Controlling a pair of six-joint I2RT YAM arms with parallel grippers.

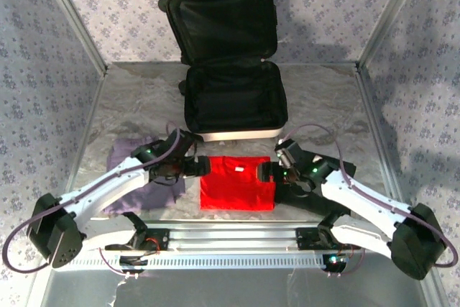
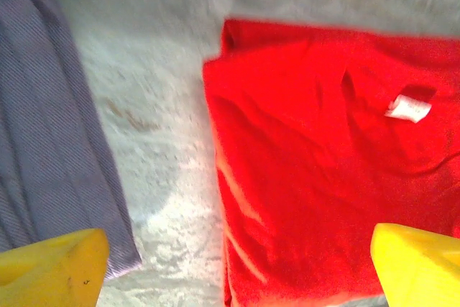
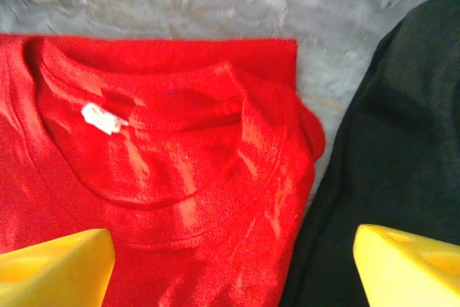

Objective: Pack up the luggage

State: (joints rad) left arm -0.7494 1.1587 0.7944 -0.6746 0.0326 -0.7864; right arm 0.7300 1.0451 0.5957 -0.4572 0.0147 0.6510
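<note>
Luggage: small white hard-shell suitcase with black fabric lining (image 1: 237, 135), far centre of the crinkled silver table (image 1: 323, 106). It lies open with the lid propped up against the far wall and the base flat, cavity facing up. Nothing visible inside. Judged so placed to let garments drop straight in from the near side.

Three garments sit in a row near the arm bases:
- folded red cotton T-shirt (image 1: 237, 182), centre, collar and white neck label (image 3: 100, 118) facing up
- grey-purple cloth (image 1: 128, 154), left, partly under the left arm
- black cloth (image 1: 305, 198), right, partly under the right arm

Left gripper (image 1: 203, 167) is at the shirt's left edge. In its wrist view the yellow fingers (image 2: 54, 267) are spread wide, holding nothing, straddling the bare strip between purple cloth and red shirt.

Right gripper (image 1: 264, 172) is at the shirt's right edge, likewise released. One finger is over the red shirt, the other over the black cloth.

Neither gripper touches fabric.

Judgement: the mirrored poses suggest a two-handed lift of the red shirt by opposite edges, keeping the fold flat. Packing not yet begun.
</note>
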